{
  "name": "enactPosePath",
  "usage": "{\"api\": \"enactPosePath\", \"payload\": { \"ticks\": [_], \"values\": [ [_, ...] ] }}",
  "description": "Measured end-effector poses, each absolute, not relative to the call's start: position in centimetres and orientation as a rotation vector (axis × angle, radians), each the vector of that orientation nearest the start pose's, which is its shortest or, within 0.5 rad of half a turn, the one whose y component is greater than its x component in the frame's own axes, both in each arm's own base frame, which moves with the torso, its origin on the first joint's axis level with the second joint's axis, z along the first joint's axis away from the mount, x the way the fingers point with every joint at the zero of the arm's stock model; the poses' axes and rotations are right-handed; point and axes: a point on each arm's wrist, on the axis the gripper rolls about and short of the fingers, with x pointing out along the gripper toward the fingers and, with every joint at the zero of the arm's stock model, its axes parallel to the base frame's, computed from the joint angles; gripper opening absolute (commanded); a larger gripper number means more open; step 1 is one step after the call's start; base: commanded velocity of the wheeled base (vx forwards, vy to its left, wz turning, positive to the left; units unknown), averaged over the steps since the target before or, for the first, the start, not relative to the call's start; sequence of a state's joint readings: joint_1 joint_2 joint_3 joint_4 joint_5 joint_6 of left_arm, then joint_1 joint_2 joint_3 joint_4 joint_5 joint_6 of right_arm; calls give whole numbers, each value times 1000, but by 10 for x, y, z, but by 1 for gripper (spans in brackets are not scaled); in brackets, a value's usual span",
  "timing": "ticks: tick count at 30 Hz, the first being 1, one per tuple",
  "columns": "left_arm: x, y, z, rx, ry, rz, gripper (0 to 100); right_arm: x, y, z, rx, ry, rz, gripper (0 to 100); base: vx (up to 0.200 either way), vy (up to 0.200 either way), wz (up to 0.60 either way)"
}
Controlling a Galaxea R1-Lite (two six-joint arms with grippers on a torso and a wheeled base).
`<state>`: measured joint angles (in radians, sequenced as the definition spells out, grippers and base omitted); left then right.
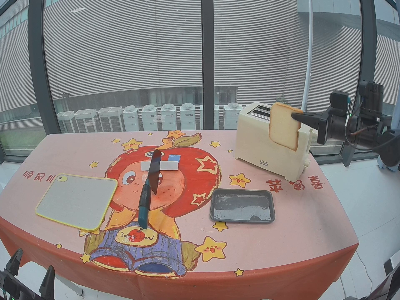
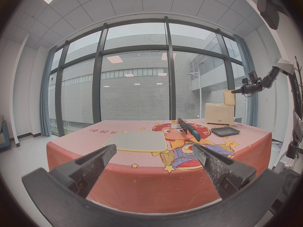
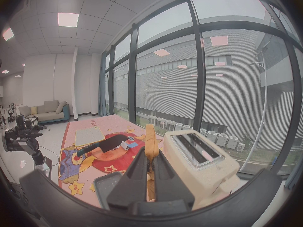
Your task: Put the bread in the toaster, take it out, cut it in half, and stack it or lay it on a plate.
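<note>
I see the pink tabletop (image 1: 291, 230) carrying the cream toaster (image 1: 258, 146) at its far right, the pale cutting board (image 1: 77, 201) on the left, a dark tray (image 1: 243, 191) in front of the toaster, and the knife (image 1: 146, 192) in the middle, its blade propped on a small white block (image 1: 166, 165). My right gripper (image 1: 298, 117) has its fingers pinching the bread (image 1: 284, 126) upright in the air beside the toaster's top. My left gripper (image 2: 153, 150) sits off the near edge, fingers spread.

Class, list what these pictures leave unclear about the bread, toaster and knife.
Far face of the bread: turned away in the head view, edge-on in the right hand in the right wrist view.
Inside the toaster slots: partly behind the bread in the head view, dark in the right wrist view.
Sharp edge of the knife: too small in every view.
</note>
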<state>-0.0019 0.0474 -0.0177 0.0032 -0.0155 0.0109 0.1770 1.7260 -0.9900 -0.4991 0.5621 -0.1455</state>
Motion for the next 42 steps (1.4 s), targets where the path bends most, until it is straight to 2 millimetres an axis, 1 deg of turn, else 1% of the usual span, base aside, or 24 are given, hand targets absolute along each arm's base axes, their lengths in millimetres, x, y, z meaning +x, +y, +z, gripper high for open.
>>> {"api": "enactPosePath", "payload": {
  "ticks": [1,2,3,7,11,12,15,20,22,30,34,39,42],
  "values": [
    [-20,0,81,11,33,-18,100,312,69,209,-93,182,749,0,0,0,0],
    [-20,0,81,10,33,-18,100,304,68,202,-93,183,746,0,0,0,0],
    [-20,0,81,11,33,-17,100,302,68,201,-94,183,745,0,0,0,0],
    [-20,0,81,11,32,-17,100,281,66,181,-91,193,738,0,0,0,0],
    [-20,0,81,11,33,-17,100,262,63,167,-78,172,726,0,0,0,0],
    [-20,0,81,11,33,-17,100,260,63,166,-76,172,725,0,0,0,0],
    [-20,0,81,11,33,-18,100,244,60,157,-63,173,717,0,0,0,0],
    [-20,0,81,11,33,-18,100,225,56,152,-60,167,671,0,0,0,0],
    [-20,0,81,10,33,-17,100,221,57,152,-63,162,649,0,0,0,0],
    [-20,0,81,11,33,-18,100,205,57,149,-67,151,650,0,0,0,0],
    [-20,0,81,11,33,-18,100,203,58,152,-66,125,634,0,0,0,0],
    [-20,0,81,10,33,-18,100,200,68,154,-47,110,637,0,0,0,0],
    [-20,0,81,11,33,-18,100,199,70,154,-46,109,645,0,0,0,0]
  ]
}}
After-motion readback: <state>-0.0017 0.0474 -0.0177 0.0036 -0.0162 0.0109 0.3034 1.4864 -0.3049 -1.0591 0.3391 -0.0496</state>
